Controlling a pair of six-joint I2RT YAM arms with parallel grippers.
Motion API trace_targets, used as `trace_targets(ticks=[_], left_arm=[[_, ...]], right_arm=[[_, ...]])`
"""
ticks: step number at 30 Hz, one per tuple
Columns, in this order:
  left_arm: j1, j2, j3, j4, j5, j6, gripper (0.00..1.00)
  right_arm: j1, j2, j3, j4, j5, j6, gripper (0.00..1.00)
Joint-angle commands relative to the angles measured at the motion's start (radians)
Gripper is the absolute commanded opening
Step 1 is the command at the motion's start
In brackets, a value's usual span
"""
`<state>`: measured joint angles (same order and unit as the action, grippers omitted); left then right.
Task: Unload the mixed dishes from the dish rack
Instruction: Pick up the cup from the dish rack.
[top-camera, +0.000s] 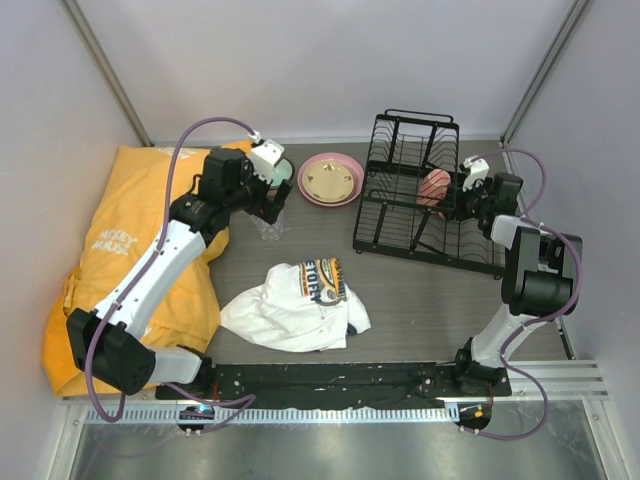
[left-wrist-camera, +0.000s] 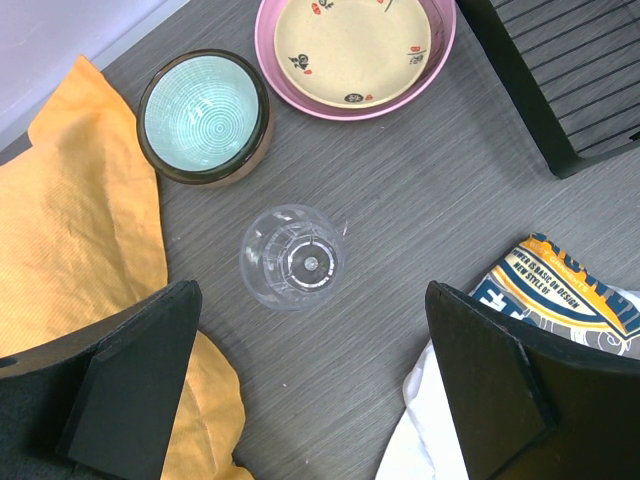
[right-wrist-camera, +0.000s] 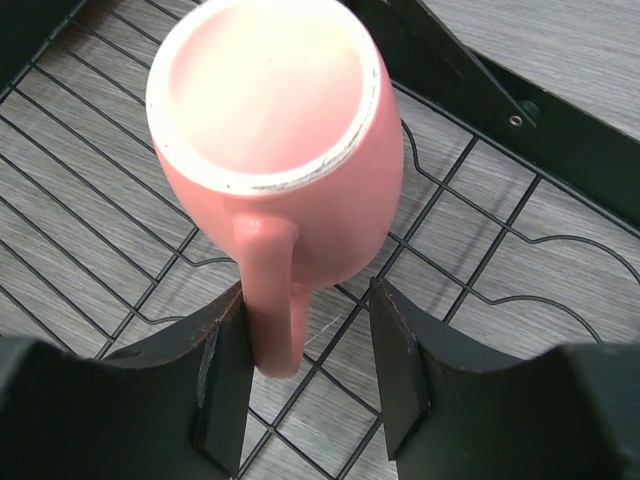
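Both end effectors gape: right (right-wrist-camera: 305, 365) straddling mug handle (right-wrist-camera: 272, 300).

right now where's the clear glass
The clear glass stands on the table under the open left gripper, just near of the mint-green bowl and pink plate, with the orange cloth on its left.
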<state>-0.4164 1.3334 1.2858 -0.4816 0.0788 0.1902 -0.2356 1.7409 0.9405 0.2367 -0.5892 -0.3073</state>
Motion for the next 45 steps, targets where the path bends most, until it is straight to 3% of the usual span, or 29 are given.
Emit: trace_targets(ticks=[1,34,40,45], left_arm=[[0.005,0.006,0.015,0.049,-0.001,0.0,1.0],[0.004,0.001,-0.005,0.049,0.004,-0.002,1.0],[0.005,-0.002,-0.008,0.051,0.006,-0.003,1.0],[0.005,0.0,-0.008,0.051,0.01,-0.006,1.0]], right_arm=[[0.01,0.014,0.053,-0.017,-0.009,-0.021,0.51],[0.047,0.065,0.133,-0.116,0.037,-0.061,0.44],[0.062,0.063,0.132,-0.112,0.08,-0.058,0.37],[0.062,0.065,0.133,-0.111,0.086,-0.052,0.24]])
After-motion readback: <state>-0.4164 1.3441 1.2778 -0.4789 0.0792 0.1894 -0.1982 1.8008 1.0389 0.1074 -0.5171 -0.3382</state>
